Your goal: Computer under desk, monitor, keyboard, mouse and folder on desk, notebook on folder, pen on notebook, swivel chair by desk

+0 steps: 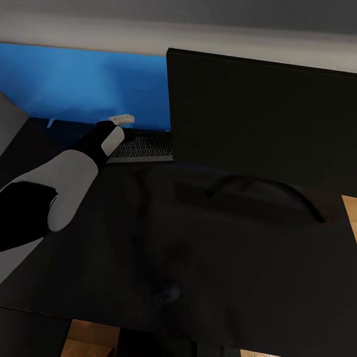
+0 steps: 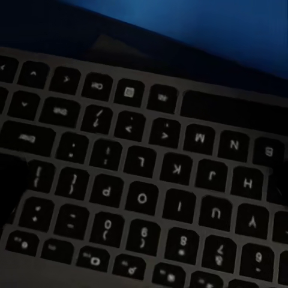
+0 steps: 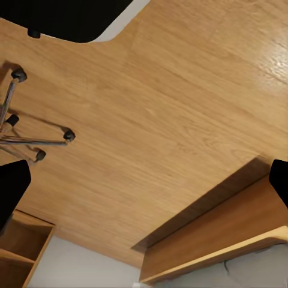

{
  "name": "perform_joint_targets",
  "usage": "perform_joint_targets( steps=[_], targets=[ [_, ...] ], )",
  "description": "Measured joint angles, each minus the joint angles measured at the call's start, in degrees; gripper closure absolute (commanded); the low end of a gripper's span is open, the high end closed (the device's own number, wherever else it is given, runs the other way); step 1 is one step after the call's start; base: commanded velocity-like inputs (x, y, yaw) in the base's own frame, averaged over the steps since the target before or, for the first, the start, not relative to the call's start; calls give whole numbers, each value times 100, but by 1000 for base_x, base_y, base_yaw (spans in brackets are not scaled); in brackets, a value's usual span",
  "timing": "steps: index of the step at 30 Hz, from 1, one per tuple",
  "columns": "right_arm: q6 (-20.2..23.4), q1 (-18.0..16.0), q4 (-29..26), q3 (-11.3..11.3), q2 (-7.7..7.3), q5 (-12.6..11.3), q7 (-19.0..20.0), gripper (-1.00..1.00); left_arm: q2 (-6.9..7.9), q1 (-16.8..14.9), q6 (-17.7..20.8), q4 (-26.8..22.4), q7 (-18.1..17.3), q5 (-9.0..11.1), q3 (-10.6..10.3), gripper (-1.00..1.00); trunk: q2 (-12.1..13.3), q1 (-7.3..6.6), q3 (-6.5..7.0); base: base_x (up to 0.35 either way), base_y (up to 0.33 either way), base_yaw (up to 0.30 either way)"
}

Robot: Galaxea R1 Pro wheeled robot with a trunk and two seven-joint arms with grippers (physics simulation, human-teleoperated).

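Observation:
The black desk (image 1: 148,233) with its blue back panel (image 1: 84,79) spreads out below me. The monitor (image 1: 263,119) stands on it at the right, on its arc stand (image 1: 292,191). The keyboard (image 1: 146,146) lies at the back, its right end hidden behind the screen. My left gripper (image 1: 121,124) reaches over the keyboard's far left part. In the left wrist view the keys (image 2: 144,174) lie close beneath my left gripper (image 2: 144,189), open, with a dark finger (image 2: 9,189) at each side edge. A faint dark oval, the mouse (image 1: 166,292), sits near the desk's front. My right gripper (image 3: 144,183) hangs open over the wood floor, near the swivel chair's chrome base (image 3: 30,135).
Wood floor (image 1: 89,337) shows past the desk's front edge and at the right (image 1: 349,208). In the right wrist view a wooden shelf unit (image 3: 228,234) stands on the floor (image 3: 168,108), and my own dark rounded base lies beyond the chair's casters.

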Motion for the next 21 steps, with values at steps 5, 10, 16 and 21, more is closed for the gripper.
perform_joint_targets(
  steps=[5, 10, 16, 21],
  targets=[
    [0, 0, 2, 1, -5, -3, -1, -100, 14, -1, 1, 1, -4, 0, 0, -100, 0, 0, -45, 0, 0, 0],
    [0, 0, 2, 1, -6, -4, 0, -100, 19, 1, 4, 3, -4, 0, 0, -100, 0, 0, -90, 0, 0, 0],
    [-1, 0, 2, 1, -6, -4, 2, -100, 14, -9, 12, -1, -5, 0, 0, -100, 0, 0, -144, 0, 0, 0],
    [-1, 0, 2, 1, -6, -4, 0, -100, -4, -80, 26, -40, -12, 0, 0, -100, 0, 0, -189, 0, 0, 0]
  ],
)
